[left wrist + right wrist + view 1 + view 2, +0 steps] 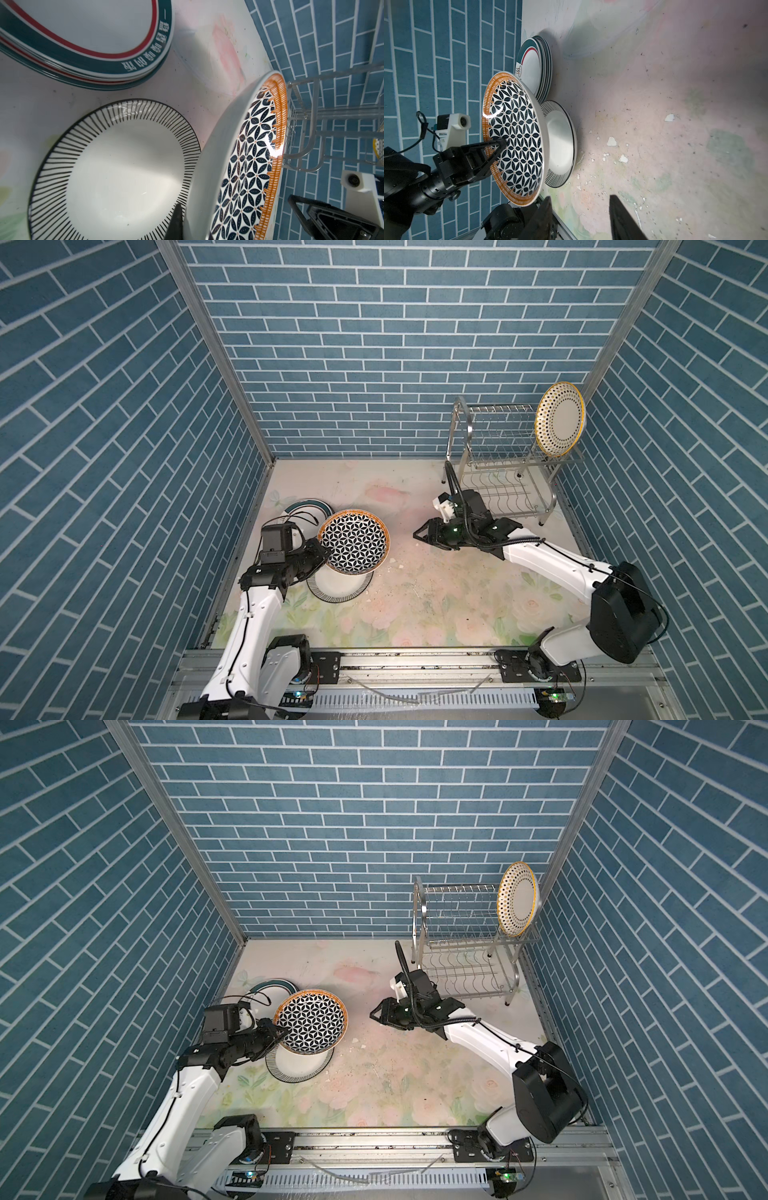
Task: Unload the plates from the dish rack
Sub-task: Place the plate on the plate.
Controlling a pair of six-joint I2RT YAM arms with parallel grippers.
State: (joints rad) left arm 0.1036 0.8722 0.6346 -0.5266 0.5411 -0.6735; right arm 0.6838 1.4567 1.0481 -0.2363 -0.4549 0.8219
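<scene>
On the top tier of the shiny two-tier steel wire dish rack (498,467), a round white plate with a dotted, yellow-edged rim (560,419) is standing upright. The left gripper (324,551) is clamping a tilted, orange-rimmed black-lattice plate (354,541) over a flat black-striped white plate (338,589). The right gripper (418,536) is hovering partly open and empty.

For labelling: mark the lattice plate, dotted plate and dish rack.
lattice plate (354,542): in a top view, centre.
dotted plate (560,419): in a top view, centre.
dish rack (468,435): in a top view, handle.
</scene>
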